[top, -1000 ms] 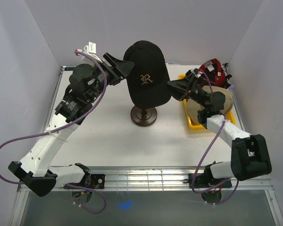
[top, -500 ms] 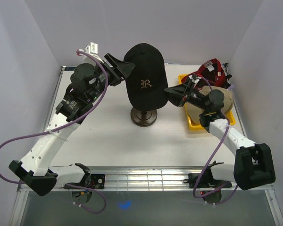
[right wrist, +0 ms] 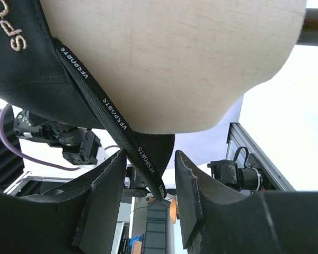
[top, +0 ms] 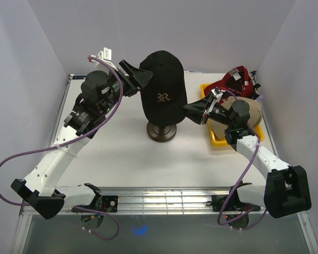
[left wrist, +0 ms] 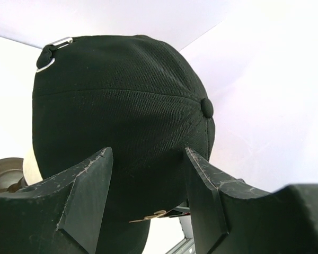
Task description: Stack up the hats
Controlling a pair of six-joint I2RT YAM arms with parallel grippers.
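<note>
A black hat with a gold "R" point(top: 161, 79) sits on the beige mannequin head, above its dark round base point(top: 161, 130). My left gripper point(top: 139, 79) is open at the hat's upper left. In the left wrist view its fingertips straddle the crown point(left wrist: 122, 95). My right gripper point(top: 188, 108) is at the hat's lower right edge. In the right wrist view it point(right wrist: 148, 159) is open, with the hat's inner band point(right wrist: 114, 124) running between its fingers under the head point(right wrist: 175, 53). A red hat point(top: 236, 79) and a tan hat point(top: 250, 110) lie at the right.
A yellow bin point(top: 217, 138) at the right holds the tan and red hats, close behind my right arm. White walls close in the table on the left, back and right. A metal rail point(top: 164, 201) runs along the near edge between the arm bases.
My right gripper moved down to the black hat's lower edge and its jaws widened slightly. The hat now sits lower on the head, its "R" further down. The left gripper barely moved.
</note>
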